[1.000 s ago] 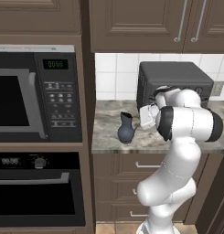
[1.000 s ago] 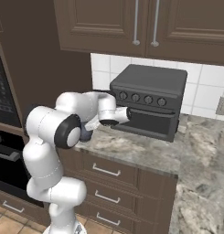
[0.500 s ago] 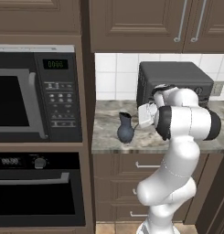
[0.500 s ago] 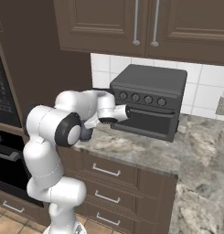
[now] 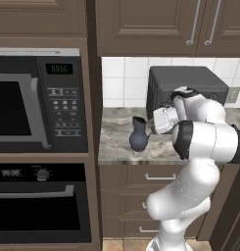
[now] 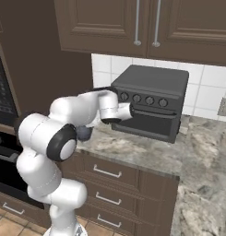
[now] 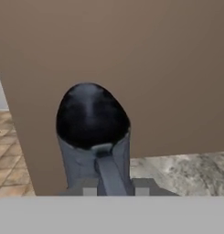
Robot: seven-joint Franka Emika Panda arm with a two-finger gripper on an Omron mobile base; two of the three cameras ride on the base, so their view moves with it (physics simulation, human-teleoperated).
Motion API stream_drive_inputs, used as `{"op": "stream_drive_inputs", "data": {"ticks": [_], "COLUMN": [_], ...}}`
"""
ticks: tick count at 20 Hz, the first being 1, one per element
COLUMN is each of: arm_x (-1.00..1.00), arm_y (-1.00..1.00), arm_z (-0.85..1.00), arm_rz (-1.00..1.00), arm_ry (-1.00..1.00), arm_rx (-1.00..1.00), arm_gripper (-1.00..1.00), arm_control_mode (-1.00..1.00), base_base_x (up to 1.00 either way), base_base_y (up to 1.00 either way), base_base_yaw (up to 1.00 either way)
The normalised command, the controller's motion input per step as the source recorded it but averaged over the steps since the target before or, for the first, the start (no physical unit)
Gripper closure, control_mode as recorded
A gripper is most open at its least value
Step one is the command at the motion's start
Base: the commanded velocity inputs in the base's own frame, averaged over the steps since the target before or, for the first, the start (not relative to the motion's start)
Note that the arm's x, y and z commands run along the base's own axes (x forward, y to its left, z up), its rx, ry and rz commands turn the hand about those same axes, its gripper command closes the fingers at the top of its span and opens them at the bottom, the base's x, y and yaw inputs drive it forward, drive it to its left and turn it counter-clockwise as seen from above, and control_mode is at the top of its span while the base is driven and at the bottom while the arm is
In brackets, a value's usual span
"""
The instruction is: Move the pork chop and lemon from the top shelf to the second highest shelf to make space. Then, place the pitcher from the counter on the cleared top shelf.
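Left base view faces the counter (image 5: 116,127) from behind-left; right base view from behind-right. Both share toaster oven (image 6: 153,101) and counter. Hand view sits close behind the pitcher (image 7: 93,132).

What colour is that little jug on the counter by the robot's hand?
The pitcher is dark blue-grey, with a near-black mouth; the hand view shows it best.
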Motion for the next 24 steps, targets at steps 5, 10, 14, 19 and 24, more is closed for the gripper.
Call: {"op": "stream_drive_inputs", "data": {"ticks": [5, 10, 14, 19, 24], "arm_x": [-0.96, -1.0, -0.9, -0.76, -0.79], "arm_y": [0.28, 0.39, 0.15, 0.0, -0.04], "arm_z": [0.85, 0.59, 0.66, 1.0, 0.61], "arm_rz": [-0.31, -0.45, -0.49, -0.36, -0.28], "arm_ry": [0.0, 0.0, 0.01, 0.15, 0.21], "arm_rx": [0.0, 0.0, 0.0, 0.0, -0.08], "arm_gripper": [1.0, 1.0, 1.0, 1.0, 1.0], "arm_control_mode": [-1.0, -1.0, -1.0, -1.0, -1.0], "base_base_x": [0.0, 0.0, 0.0, 0.0, 0.0], "base_base_y": [0.0, 0.0, 0.0, 0.0, 0.0], "base_base_yaw": [0.0, 0.0, 0.0, 0.0, 0.0]}}
